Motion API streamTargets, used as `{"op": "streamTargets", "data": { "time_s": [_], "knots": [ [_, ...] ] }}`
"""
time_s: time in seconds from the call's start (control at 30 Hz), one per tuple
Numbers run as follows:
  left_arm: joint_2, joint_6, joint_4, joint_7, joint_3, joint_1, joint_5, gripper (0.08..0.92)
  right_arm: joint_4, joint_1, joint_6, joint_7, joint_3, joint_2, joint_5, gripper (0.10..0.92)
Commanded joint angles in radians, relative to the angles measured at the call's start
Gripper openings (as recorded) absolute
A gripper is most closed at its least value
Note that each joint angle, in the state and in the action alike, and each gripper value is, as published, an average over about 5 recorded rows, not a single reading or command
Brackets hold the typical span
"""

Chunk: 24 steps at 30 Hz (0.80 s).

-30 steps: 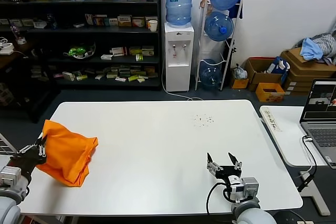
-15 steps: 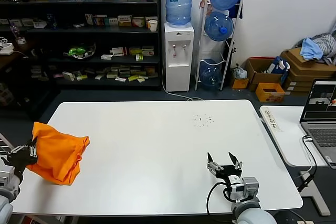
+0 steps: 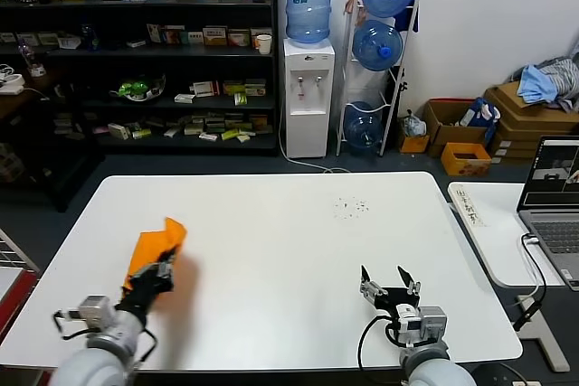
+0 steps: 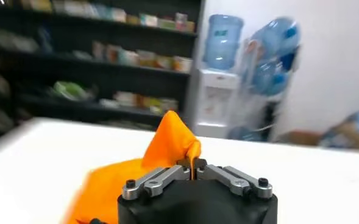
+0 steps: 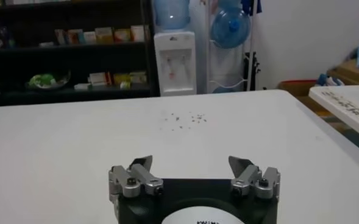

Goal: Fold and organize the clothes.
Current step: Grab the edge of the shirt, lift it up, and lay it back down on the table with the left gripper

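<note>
In the head view and the left wrist view we saw the left gripper (image 4: pixel 193 172) pinching the orange T-shirt (image 4: pixel 167 146); the right gripper (image 3: pixel 390 284) stood wide, empty.

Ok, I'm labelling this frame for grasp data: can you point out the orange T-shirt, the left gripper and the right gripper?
orange T-shirt (image 3: pixel 156 246): head view, on the bunched fabric above the gripper.
left gripper (image 4: pixel 192 170): left wrist view, where its shut jaws pinch the fabric.
right gripper (image 3: pixel 386 277): head view, midway between its open jaws.
</note>
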Motion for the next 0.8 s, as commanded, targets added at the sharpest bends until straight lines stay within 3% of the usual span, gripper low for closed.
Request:
{"op": "streamTargets", "data": {
  "time_s": [0.03, 0.23, 0.6, 0.8],
  "knots": [
    [-0.272, -0.055, 0.095, -0.148, 0.484, -0.282, -0.228, 0.114, -0.006, -0.009, -0.008, 0.012, 0.021, 0.02, -0.001, 0.823],
    [-0.312, -0.066, 0.19, -0.146, 0.519, -0.316, -0.117, 0.114, 0.001, -0.033, -0.007, 0.015, 0.047, 0.027, -0.003, 0.823],
    [-0.32, -0.073, 0.212, -0.128, 0.522, -0.292, -0.018, 0.114, 0.004, -0.032, 0.001, 0.01, 0.049, 0.028, -0.003, 0.823],
    [-0.325, -0.083, 0.173, -0.081, 0.517, -0.263, -0.007, 0.12, -0.004, -0.035, 0.158, -0.112, 0.067, 0.024, -0.059, 0.823]
  ]
}}
